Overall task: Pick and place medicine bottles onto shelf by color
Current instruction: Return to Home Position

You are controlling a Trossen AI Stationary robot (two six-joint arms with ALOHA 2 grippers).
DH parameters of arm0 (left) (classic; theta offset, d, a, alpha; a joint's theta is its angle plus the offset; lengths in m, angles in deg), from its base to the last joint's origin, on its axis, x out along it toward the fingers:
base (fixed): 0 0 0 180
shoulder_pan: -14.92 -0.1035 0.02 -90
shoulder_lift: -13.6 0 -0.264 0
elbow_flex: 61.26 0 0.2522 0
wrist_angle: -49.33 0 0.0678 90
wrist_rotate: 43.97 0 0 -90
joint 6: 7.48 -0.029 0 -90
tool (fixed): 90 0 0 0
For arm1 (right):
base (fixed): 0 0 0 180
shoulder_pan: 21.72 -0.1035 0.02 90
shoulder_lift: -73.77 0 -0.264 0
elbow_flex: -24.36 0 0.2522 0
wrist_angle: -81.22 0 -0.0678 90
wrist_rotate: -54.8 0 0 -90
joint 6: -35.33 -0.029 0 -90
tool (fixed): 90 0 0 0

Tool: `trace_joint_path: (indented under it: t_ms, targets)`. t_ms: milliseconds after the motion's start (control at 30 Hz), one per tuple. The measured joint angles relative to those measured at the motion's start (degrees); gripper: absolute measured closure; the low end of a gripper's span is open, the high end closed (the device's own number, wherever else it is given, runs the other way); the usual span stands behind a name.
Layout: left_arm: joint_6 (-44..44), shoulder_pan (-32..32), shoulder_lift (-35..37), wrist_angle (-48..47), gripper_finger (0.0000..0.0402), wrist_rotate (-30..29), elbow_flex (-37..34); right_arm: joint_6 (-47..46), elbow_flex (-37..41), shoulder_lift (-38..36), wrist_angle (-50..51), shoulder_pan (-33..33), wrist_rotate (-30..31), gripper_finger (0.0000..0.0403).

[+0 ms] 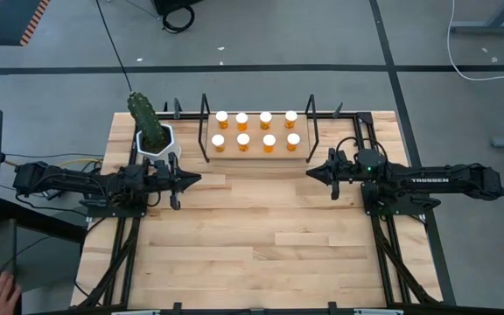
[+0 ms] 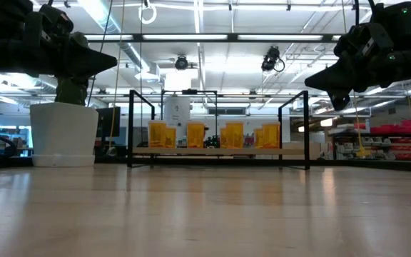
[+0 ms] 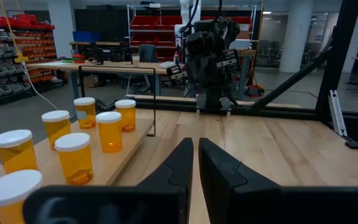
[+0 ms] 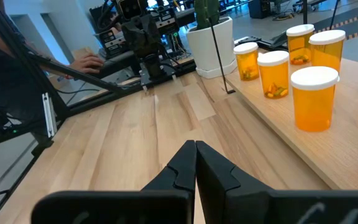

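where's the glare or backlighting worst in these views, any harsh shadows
Low view: the ceiling lights backlight the scene, so the left gripper and right gripper are dark silhouettes, and the table shows pale glare streaks. High view: even light, and the bottles have bright white caps. Left wrist view: bottles glow, no harsh shadows.

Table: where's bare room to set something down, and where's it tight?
Free: the whole near half of the table, between the arm bases; also the strip fronting the shelf, between left gripper and right gripper. Crowded: shelf, filled by eight medicine bottles; far-left corner, cactus pot.
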Motion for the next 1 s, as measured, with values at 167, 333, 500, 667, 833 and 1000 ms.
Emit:
trace_joint_path:
  t_ms: [167, 333, 500, 667, 833, 1000]
  targets:
    - [0.00, 0.00, -0.01, -0.01, 0.0361, 0.00, 0.00, 0.00, 0.00, 0.01, 0.00, 0.01, 0.00, 0.0387]
    - [0.00, 0.00, 0.00, -0.01, 0.0365, 0.00, 0.01, 0.00, 0.00, 0.02, 0.00, 0.02, 0.00, 0.0387]
    - [0.00, 0.01, -0.01, 0.00, 0.0371, 0.00, 0.01, 0.00, 0.00, 0.02, 0.01, 0.02, -0.01, 0.0387]
    - [0.00, 0.00, -0.02, 0.00, 0.0366, 0.00, 0.00, 0.00, 0.00, 0.02, 0.00, 0.00, 0.00, 0.0387]
    - [0.00, 0.02, 0.00, -0.01, 0.0361, 0.00, 0.00, 0.00, 0.00, 0.00, 0.02, 0.00, 0.00, 0.0387]
    - [0.00, 0.00, 0.00, 0.01, 0.0367, 0.00, 0.00, 0.00, 0.00, 0.00, 0.00, 0.00, 0.00, 0.0387]
